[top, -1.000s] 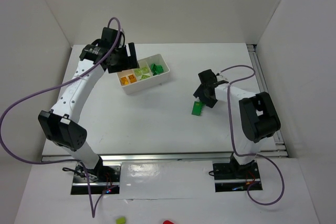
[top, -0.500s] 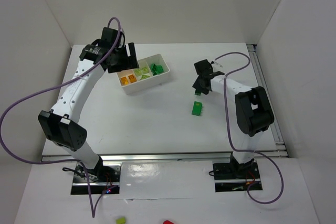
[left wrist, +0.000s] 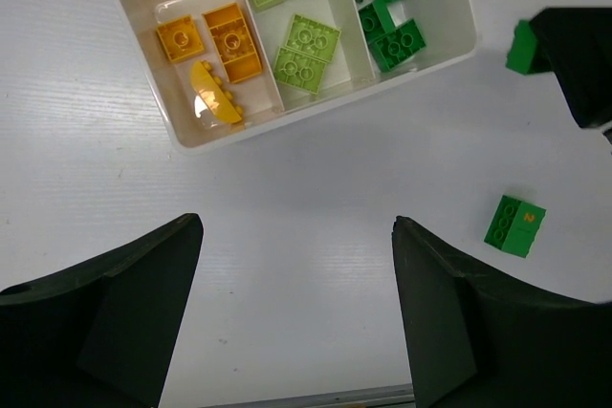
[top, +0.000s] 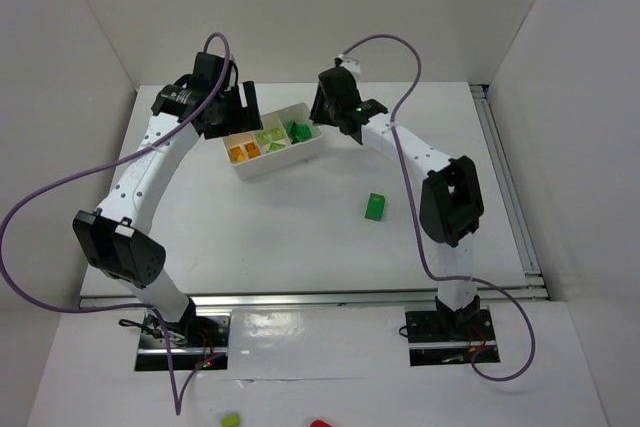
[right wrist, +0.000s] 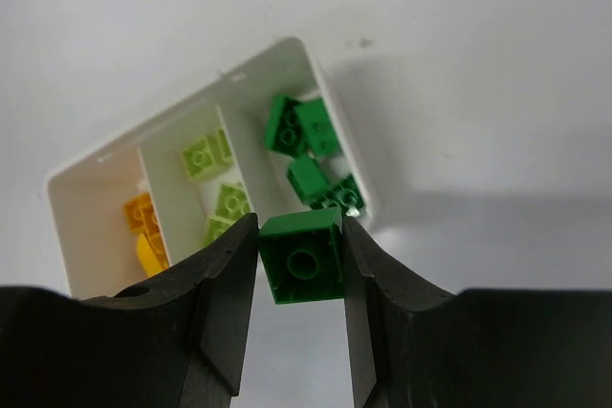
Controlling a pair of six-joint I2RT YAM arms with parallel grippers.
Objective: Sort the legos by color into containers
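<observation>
Now right gripper [right wrist: 298, 236] clamps a dark green brick [right wrist: 304, 267] — left gripper [left wrist: 296, 226] gapes wide.

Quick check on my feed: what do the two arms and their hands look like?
The left arm and right arm have white links with black joint housings. A loose purple cable loops along each. The left hand and right hand have broad matte-black fingers.
</observation>
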